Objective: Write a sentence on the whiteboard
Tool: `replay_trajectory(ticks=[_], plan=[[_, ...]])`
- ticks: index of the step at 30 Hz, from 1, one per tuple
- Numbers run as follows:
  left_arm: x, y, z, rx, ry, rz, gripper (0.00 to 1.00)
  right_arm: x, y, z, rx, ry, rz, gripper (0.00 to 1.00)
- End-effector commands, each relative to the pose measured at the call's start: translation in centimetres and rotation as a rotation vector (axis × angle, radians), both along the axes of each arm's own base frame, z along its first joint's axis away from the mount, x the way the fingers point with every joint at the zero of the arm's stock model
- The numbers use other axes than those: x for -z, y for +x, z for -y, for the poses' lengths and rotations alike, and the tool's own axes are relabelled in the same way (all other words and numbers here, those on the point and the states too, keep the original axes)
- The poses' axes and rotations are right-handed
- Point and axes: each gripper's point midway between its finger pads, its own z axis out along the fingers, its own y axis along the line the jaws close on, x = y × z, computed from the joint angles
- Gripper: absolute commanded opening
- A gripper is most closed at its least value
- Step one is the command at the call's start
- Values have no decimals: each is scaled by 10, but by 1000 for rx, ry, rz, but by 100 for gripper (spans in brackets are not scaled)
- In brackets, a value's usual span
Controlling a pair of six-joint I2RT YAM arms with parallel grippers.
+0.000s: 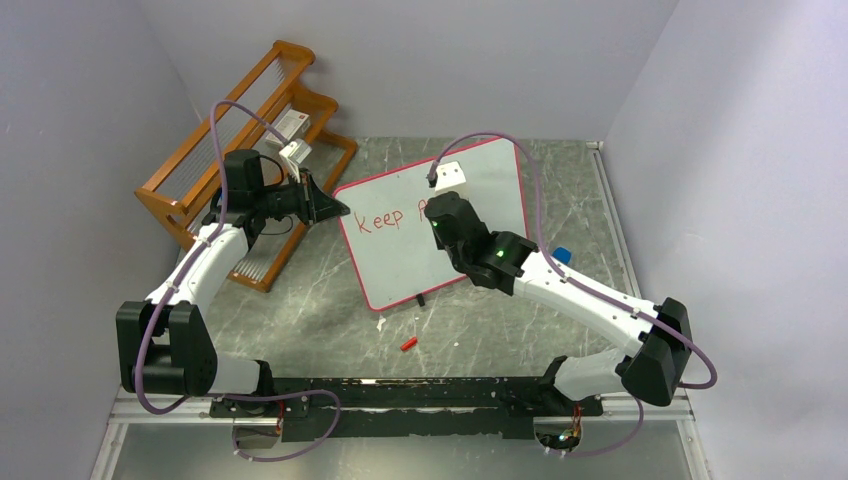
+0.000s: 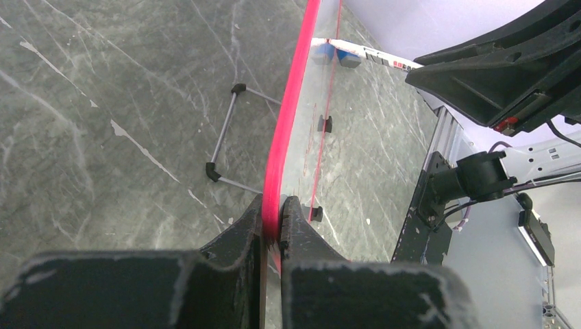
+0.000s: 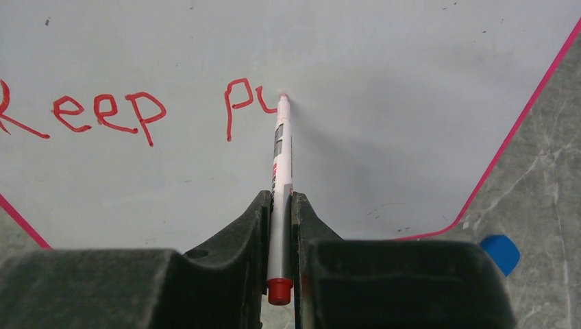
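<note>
Right tool (image 3: 281, 200) tight around marker (image 3: 281, 151) on whiteboard (image 3: 384, 96)

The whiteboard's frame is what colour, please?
Red-pink; the left wrist view shows the whiteboard frame best.

Whiteboard (image 1: 400, 262) on the table (image 1: 320, 320), rack (image 1: 205, 165) behind-left of it, small cap (image 1: 408, 343) before it.

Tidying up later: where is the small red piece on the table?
In the top view the small red piece lies on the table just in front of the whiteboard's near edge, about midway between left and right.
</note>
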Motion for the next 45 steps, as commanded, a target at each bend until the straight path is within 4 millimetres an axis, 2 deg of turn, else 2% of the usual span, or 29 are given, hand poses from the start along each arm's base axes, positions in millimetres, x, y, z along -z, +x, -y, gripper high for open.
replay_trajectory(ticks=[1,15,34,45], plan=[[34,4,-2,-17,102,-11,5,-22,6,3,23,48,57,0],[34,4,-2,-18,103,-10,5,-25,9,0,23,56,69,0],[34,5,-3,-21,108,-10,5,8,-5,6,12,21,-25,0],[35,5,-3,-22,109,-12,5,11,-6,13,35,8,-20,0]])
